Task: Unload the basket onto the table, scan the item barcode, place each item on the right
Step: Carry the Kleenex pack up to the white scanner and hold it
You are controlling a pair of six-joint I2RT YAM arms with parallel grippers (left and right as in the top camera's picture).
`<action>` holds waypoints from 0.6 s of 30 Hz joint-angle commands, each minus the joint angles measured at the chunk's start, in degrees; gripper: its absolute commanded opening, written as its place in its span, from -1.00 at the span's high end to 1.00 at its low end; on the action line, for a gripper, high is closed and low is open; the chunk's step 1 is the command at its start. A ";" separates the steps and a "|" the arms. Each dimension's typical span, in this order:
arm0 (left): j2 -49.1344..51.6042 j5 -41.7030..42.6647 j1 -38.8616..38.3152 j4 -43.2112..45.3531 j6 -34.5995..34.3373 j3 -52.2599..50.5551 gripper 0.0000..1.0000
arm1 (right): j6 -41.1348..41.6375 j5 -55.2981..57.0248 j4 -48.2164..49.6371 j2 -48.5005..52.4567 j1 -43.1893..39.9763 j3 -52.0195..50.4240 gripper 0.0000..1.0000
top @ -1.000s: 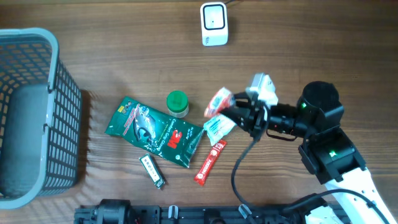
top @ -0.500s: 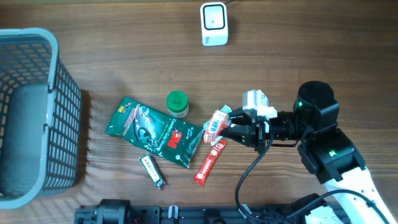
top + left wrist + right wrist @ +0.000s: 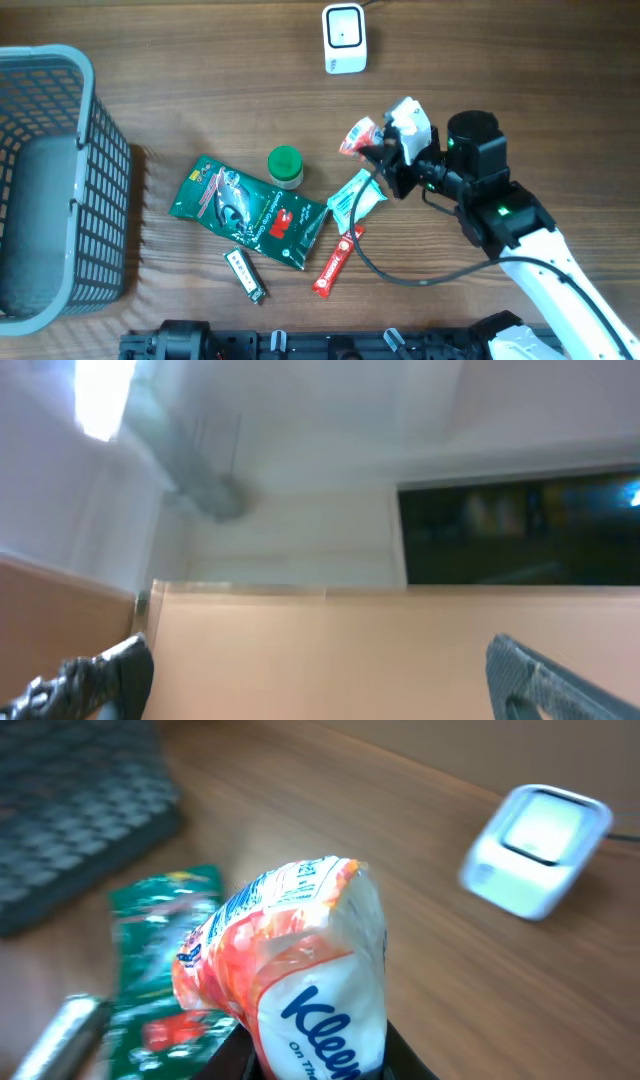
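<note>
My right gripper is shut on an orange-and-white Kleenex tissue pack and holds it above the table, tilted up and left. In the right wrist view the pack fills the middle, pinched between the dark jaws of my right gripper at the bottom edge. The white barcode scanner stands at the far edge of the table; it shows as a blurred white box beyond the pack. My left gripper is open, its fingers far apart with nothing between them, facing a wall and ceiling. It is outside the overhead view.
A green 3M bag, a green-capped jar, a pale teal pouch, a red sachet and a small dark bar lie on the wooden table. A grey basket stands at the left.
My right arm has moved lower, carrying the tissue pack toward the scanner side. The other items have stayed put.
</note>
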 commanded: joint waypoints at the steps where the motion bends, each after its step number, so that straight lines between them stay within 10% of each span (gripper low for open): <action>1: -0.09 -6.49 -0.24 5.22 0.50 -12.11 -1.00 | -4.61 16.06 3.37 1.73 0.09 0.98 0.91; 8: -0.09 -6.60 -0.24 6.80 0.46 -22.69 -1.00 | -21.22 36.54 23.15 12.37 0.33 1.16 0.91; 18: -0.09 -6.60 -0.24 -2.97 0.46 -22.69 -1.00 | -77.59 59.17 52.04 44.85 2.75 17.90 0.91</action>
